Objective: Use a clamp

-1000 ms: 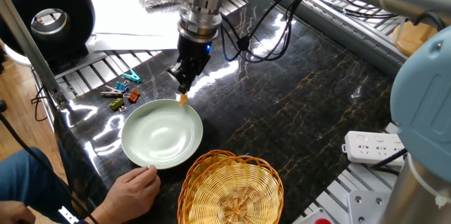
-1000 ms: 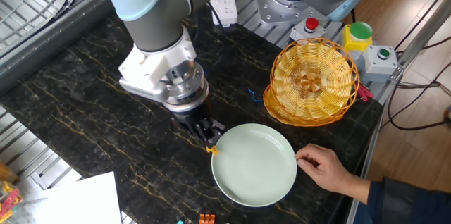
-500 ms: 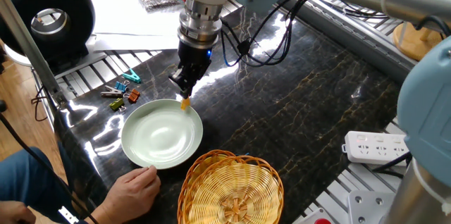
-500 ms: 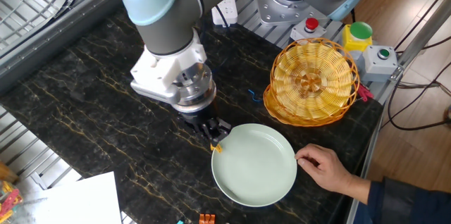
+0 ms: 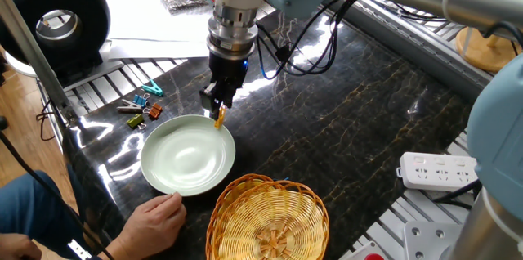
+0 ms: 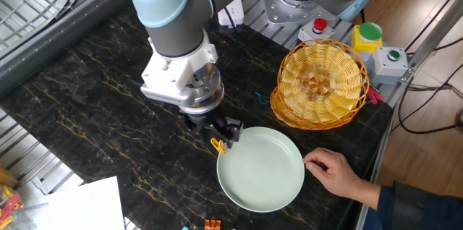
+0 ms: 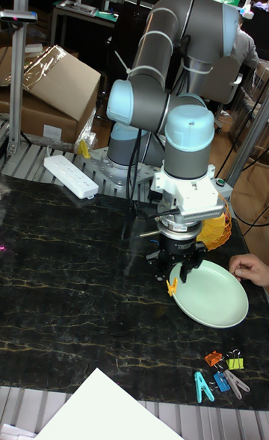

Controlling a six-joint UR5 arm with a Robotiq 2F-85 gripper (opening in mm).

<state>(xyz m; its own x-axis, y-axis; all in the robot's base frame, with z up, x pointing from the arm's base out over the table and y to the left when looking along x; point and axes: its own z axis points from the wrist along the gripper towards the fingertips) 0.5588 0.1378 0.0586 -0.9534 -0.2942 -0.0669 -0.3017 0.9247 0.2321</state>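
I see my gripper (image 5: 219,106) with its 2 fingers open by the clamp (image 5: 219,116), the tiny yellow-orange clip hanging at the rim of the pale green bowl (image 5: 186,155), while a person's hand (image 5: 157,219) touches the bowl's near edge.

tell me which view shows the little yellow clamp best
The other fixed view: the clamp shows against the dark table at the bowl's rim. One fixed view shows it under the pincer; the tall view shows it tiny.
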